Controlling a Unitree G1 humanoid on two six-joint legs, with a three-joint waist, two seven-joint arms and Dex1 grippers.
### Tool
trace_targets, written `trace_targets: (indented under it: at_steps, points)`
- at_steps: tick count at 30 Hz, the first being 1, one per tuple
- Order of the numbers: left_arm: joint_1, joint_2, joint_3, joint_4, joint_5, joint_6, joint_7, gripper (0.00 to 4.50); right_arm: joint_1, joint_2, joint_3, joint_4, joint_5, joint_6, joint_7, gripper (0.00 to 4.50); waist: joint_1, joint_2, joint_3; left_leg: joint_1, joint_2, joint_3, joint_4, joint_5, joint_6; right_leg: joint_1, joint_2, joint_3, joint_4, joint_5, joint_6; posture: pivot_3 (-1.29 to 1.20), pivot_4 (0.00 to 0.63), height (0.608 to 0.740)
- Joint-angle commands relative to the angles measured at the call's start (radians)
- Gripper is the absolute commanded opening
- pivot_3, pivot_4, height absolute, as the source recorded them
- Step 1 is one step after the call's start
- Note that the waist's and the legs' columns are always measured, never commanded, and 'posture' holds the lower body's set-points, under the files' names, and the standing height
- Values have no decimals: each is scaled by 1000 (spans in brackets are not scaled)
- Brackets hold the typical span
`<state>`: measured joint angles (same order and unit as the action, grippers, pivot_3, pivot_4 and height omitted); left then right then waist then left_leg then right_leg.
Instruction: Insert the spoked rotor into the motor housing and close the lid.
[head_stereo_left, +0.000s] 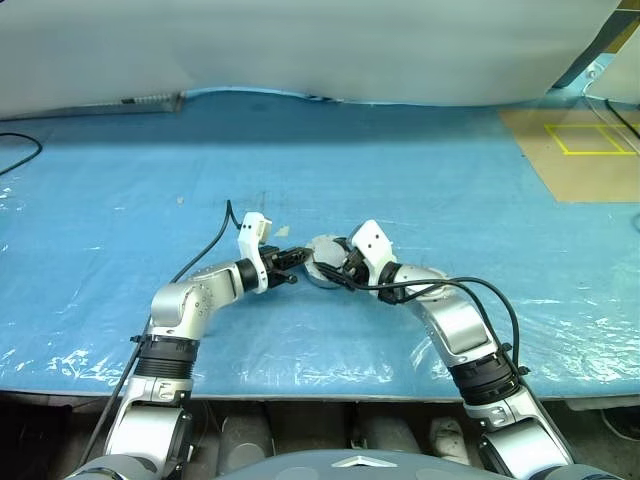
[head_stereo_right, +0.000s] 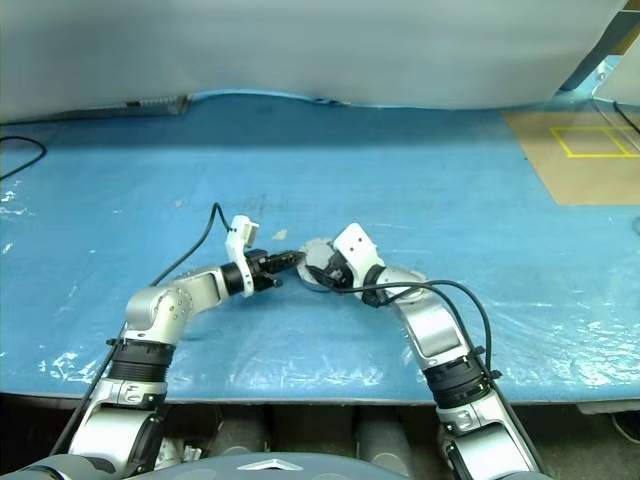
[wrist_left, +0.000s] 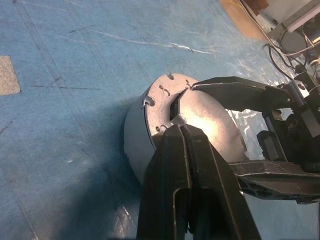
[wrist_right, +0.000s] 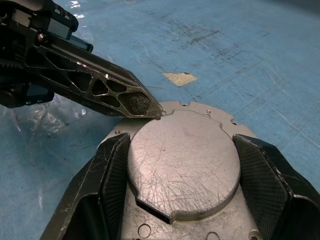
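Two grippers meet over one round metal part near the middle of the blue-covered tabletop (head_stereo_left: 420, 160), closer to its near edge than its far one. The right gripper (wrist_right: 182, 187) grasps the motor housing (wrist_right: 182, 165): its two black fingers (wrist_right: 107, 175) sit spread wide against opposite sides of a raised, scratched silver disc on the housing's upturned face. The left gripper (wrist_right: 150, 109) is clenched, jaws pressed together with nothing between them, and its tip touches the rim of that raised disc at the side away from the right wrist. From the left wrist camera the housing (wrist_left: 195, 117) stands upright, its flat face turned up, its base resting on the blue sheet.

Neither the copper windings nor the spoked rotor can be made out; whether the raised disc is the lid already seated cannot be told, though it looks like a plate with a notch in its edge.

The risks, as I judge them: the closed left tip pushes at an edge, so it could skate off the smooth metal or lever the housing out of the right fingers, which hold only a shallow curved rim. The plastic sheet under the part is slick and wrinkled, so a released housing may slide toward the near edge.
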<state>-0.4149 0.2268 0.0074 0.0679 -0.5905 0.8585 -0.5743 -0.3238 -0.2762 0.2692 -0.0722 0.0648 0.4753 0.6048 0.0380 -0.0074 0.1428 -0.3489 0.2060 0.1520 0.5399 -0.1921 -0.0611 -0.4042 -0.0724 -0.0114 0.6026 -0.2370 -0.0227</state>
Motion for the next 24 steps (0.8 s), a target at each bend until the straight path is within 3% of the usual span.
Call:
trace_targets:
  at_steps: [1,4,5,8,12,18,24]
  points:
    - [-17,-1,-30,37,46,-16,9,0,35,2,48,90,-31,7,-5,2934,0,0,0,0,0,0,0,0,0,0,0,0,0,0,0,0,150,740]
    - [-20,0,-31,47,55,-23,-1,0,36,15,9,84,1,-6,-3,2934,0,0,0,0,0,0,0,0,0,0,0,0,0,0,0,0,150,740]
    - [-20,1,-31,49,57,-25,-4,0,35,20,-7,80,12,0,-5,3667,1,0,0,0,0,0,0,0,0,0,0,0,0,0,0,0,150,740]
    - [-23,2,-33,57,62,-31,-11,0,32,37,-54,76,36,8,-26,4480,3,0,0,0,0,0,-1,-2,3,0,0,0,-1,0,0,0,150,740]
    - [-27,3,-35,71,69,-41,-20,0,25,87,-143,58,118,14,-50,4480,6,0,0,-1,-1,0,-3,-1,1,0,-1,-1,-4,2,-4,0,150,740]
    - [-34,5,-41,79,74,-50,-42,0,-5,183,-334,3,364,170,-85,4480,7,5,5,-5,-1,-2,-5,0,0,-2,0,-4,-9,5,-7,0,150,740]
    - [-33,3,-50,72,83,-64,-67,0,-35,196,-446,9,481,301,-159,4480,9,5,6,-8,0,-3,-6,0,0,-2,-1,-8,-13,7,-4,0,150,740]
